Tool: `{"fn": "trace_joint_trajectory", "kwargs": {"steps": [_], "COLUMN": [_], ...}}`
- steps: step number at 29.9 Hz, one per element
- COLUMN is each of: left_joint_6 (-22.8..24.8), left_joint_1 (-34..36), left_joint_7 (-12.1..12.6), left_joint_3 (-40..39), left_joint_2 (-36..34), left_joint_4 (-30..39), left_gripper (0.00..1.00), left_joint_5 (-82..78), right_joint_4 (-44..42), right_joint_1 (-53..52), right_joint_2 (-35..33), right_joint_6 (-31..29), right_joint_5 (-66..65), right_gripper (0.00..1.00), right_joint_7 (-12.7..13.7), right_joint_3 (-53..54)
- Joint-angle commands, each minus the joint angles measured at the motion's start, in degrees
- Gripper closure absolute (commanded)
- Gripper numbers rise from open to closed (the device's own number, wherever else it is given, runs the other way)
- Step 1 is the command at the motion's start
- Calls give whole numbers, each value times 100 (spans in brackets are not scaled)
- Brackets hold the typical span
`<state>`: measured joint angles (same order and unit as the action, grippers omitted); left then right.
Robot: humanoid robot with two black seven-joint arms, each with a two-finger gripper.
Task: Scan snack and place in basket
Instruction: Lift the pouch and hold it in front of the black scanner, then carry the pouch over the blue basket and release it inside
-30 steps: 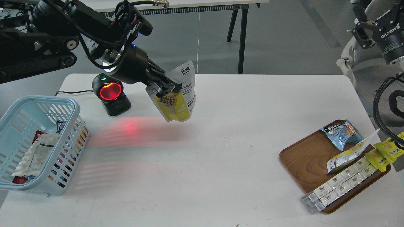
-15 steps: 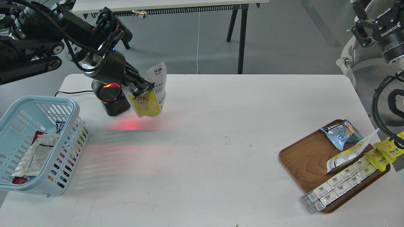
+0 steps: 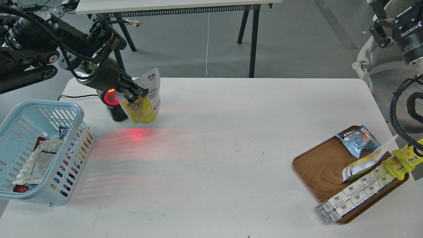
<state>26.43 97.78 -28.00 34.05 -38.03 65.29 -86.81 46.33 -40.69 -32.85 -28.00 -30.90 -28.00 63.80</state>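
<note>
My left gripper [image 3: 136,96] is shut on the snack [image 3: 144,99], a small pouch with a yellow lower part showing round beans and a silvery-white top. The pouch hangs just above the table, right in front of the black scanner [image 3: 114,102], whose red light glows. The light blue basket [image 3: 71,109] stands at the table's left edge, well left of and nearer than the gripper, with several packets inside. My right gripper [image 3: 385,15] is raised at the top right, off the table; its fingers cannot be told apart.
A brown wooden tray [image 3: 317,165] at the right holds a blue snack bag [image 3: 358,138], a long yellow-and-white pouch [image 3: 366,162], yellow packets [image 3: 401,160] and rows of white sachets [image 3: 357,191]. A scanner cable [image 3: 76,97] runs left. Red light falls on the table.
My left gripper has carried the snack to the left, from mid-table to directly in front of the scanner. The right arm has barely shifted.
</note>
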Motion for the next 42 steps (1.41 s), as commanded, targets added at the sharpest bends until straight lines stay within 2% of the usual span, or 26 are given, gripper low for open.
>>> {"fn": "trace_joint_trajectory", "kwargs": {"steps": [1,16,26,37,42], "left_joint_6": [12,3,64,157,157], "left_joint_1": [57,57,329,1445,1569], "left_joint_7": [0,0,0,0,0], "left_joint_3": [-3,5,-21,-21,5], "left_joint_2": [-64,-379,-1319,-2717,-3358], "left_joint_4": [72,159,704,1030,1030], "left_gripper": [100,100,100,100,100], "left_joint_5": [-2,-81,-81,-108,-108], "right_joint_4": [-1,-1,-1,-1,-1], "right_joint_1": [-1,-1,8,-1,-18], "right_joint_2": [-3,15,15,41,68], "right_joint_6": [0,0,0,0,0], "right_joint_5": [5,5,5,5,5], "right_gripper": [1,1,1,1,1], "right_joint_7": [0,0,0,0,0], "right_joint_3": [1,1,1,1,1]}}
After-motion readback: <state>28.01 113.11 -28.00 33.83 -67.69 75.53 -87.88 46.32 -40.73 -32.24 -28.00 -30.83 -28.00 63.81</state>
